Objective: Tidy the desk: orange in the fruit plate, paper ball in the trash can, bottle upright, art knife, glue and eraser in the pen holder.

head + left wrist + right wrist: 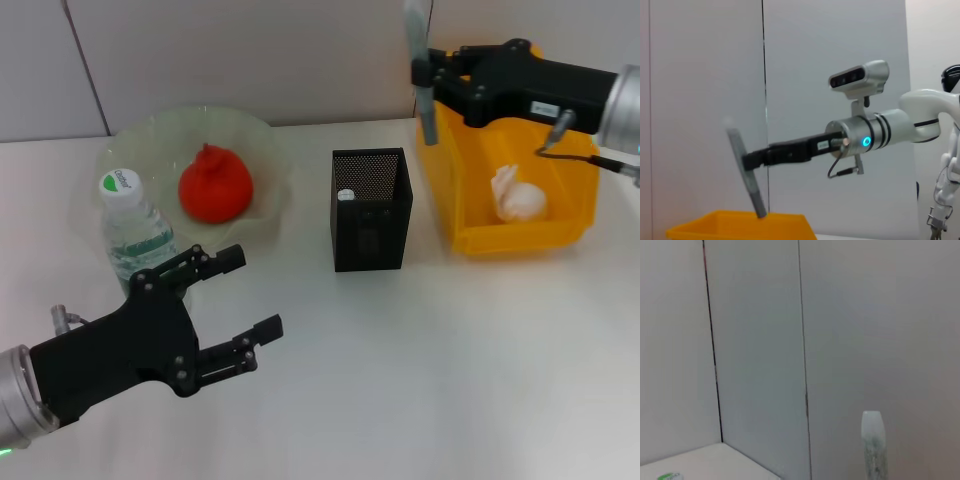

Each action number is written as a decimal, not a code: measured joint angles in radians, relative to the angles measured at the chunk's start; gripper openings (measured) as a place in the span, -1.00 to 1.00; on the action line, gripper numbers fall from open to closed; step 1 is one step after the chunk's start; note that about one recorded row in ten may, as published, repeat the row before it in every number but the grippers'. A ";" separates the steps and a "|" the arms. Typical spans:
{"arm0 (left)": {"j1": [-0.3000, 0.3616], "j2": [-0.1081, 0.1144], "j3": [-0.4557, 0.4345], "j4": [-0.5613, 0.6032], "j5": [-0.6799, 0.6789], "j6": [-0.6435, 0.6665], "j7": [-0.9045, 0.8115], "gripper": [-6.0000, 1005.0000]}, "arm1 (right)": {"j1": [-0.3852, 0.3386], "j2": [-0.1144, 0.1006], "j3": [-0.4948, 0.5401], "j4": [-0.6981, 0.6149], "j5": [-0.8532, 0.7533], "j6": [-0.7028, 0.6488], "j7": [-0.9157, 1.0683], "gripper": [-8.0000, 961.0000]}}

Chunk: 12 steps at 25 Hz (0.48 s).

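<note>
Nearest, the left gripper [248,296] hovers well above the table [450,370] with its jaws spread wide, just in front of the upright bottle [133,228]. Behind the bottle the orange [214,184] sits in the fruit plate [150,140]. The pen holder [371,208] stands mid-table. Farther right, the paper ball [520,197] lies in the trash can [470,215], above whose left side the right gripper [424,72] clamps a grey art knife [421,70].

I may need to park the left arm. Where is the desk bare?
Bare: the desk in front of the pen holder and trash can. Crowded: the bottle against the fruit plate, beside the left gripper.
</note>
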 joint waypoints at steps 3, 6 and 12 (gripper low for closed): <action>0.000 0.000 0.000 0.000 -0.003 0.000 0.000 0.60 | 0.053 -0.006 -0.001 -0.075 -0.045 0.040 0.004 -0.71; 0.002 0.001 0.000 -0.001 -0.022 0.000 0.001 0.60 | 0.072 -0.007 -0.001 -0.106 -0.055 0.062 0.002 -0.71; -0.007 0.002 0.000 0.000 -0.026 0.000 0.002 0.60 | 0.107 -0.007 -0.001 -0.167 -0.061 0.091 -0.017 -0.71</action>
